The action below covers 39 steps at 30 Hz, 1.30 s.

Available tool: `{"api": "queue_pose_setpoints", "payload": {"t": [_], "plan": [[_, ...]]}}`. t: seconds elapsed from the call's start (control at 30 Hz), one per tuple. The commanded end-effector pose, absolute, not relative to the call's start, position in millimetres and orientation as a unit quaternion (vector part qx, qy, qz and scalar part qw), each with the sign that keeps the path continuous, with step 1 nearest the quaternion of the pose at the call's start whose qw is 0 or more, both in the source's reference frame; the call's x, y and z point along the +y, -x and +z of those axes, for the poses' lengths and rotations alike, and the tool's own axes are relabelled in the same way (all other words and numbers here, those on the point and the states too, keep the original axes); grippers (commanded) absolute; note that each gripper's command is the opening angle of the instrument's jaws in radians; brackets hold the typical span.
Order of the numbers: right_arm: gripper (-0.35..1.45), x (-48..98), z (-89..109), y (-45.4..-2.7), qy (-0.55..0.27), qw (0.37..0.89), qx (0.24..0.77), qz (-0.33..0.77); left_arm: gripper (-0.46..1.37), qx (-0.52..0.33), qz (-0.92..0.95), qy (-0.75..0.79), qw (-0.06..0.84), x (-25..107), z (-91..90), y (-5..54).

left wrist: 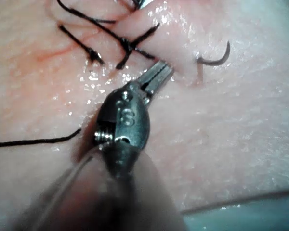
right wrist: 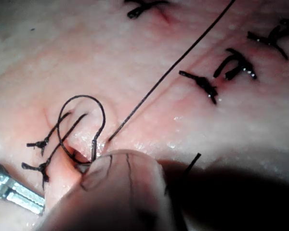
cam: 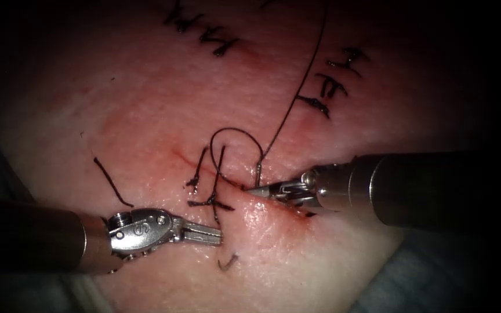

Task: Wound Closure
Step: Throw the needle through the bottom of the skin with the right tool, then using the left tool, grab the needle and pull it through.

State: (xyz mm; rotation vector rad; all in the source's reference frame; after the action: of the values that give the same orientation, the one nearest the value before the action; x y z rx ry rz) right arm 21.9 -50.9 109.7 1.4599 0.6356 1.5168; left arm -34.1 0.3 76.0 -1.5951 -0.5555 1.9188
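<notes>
Tissue point(cam: 146, 116) with knotted stitches point(cam: 210, 185), needle point(cam: 236, 139) run through it, right tool point(cam: 256, 189) gripping its tail.

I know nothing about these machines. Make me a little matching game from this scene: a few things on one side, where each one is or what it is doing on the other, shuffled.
Things:
1. needle
2. left tool
3. right tool
4. cut end of thread

States:
A. lies loose on the tissue beside the left tool's wrist
B. runs through the tissue, point sticking out
C. jaws shut, holding nothing
D. grips the needle near its thread end

Pairs: 1-B, 2-C, 3-D, 4-A
</notes>
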Motion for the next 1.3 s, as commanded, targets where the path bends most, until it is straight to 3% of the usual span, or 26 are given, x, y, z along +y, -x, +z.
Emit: {"api": "queue_pose_setpoints", "payload": {"t": [0.03, 0.2, 0.27, 0.33, 0.43, 0.6, 0.73, 0.8, 0.9, 0.97, 1.07, 1.2, 1.3], "plan": [[-0.35, -51.0, 109.4, -21.9, -0.593, 0.455, 0.258, 0.612, -0.35, -0.210, 0.718, 0.598, 0.287, 0.3, 76.0, 34.1], [-0.35, -50.7, 109.7, -21.9, -0.578, 0.456, 0.258, 0.626, -0.35, -0.210, 0.718, 0.598, 0.287, 0.3, 76.0, 34.1], [-0.35, -50.0, 110.2, -21.8, -0.549, 0.466, 0.282, 0.634, -0.35, -0.210, 0.718, 0.598, 0.287, 0.2, 75.9, 34.1], [-0.35, -48.9, 110.8, -21.6, -0.506, 0.499, 0.344, 0.614, -0.35, -0.210, 0.718, 0.598, 0.287, 0.2, 75.9, 34.1], [0.22, -47.4, 111.6, -21.0, -0.446, 0.542, 0.428, 0.569, -0.35, -0.210, 0.718, 0.598, 0.287, 0.2, 75.9, 34.1], [0.54, -45.0, 112.1, -19.9, -0.376, 0.578, 0.463, 0.557, -0.35, -0.210, 0.718, 0.598, 0.287, 0.1, 75.8, 34.0], [0.37, -43.1, 112.1, -18.6, -0.340, 0.601, 0.478, 0.543, -0.35, -0.212, 0.718, 0.599, 0.285, 0.0, 75.7, 33.8], [0.52, -41.9, 112.5, -18.0, -0.320, 0.613, 0.485, 0.535, -0.35, -0.212, 0.718, 0.599, 0.285, 0.0, 75.6, 33.6], [1.08, -40.1, 113.4, -17.2, -0.288, 0.633, 0.495, 0.520, -0.35, -0.212, 0.718, 0.599, 0.285, -0.1, 75.5, 33.4], [1.19, -39.4, 113.9, -17.0, -0.278, 0.643, 0.501, 0.508, -0.35, -0.212, 0.718, 0.599, 0.284, -0.1, 75.5, 33.3], [1.20, -38.1, 114.7, -15.8, -0.232, 0.686, 0.515, 0.459, -0.35, -0.213, 0.718, 0.599, 0.284, -0.2, 75.4, 33.1], [1.20, -36.9, 114.8, -15.0, -0.199, 0.746, 0.492, 0.402, -0.35, -0.213, 0.718, 0.599, 0.284, -0.2, 75.3, 33.0], [1.18, -36.4, 114.7, -14.8, -0.193, 0.765, 0.493, 0.366, -0.35, -0.214, 0.718, 0.599, 0.284, -0.1, 75.3, 33.0]]}}
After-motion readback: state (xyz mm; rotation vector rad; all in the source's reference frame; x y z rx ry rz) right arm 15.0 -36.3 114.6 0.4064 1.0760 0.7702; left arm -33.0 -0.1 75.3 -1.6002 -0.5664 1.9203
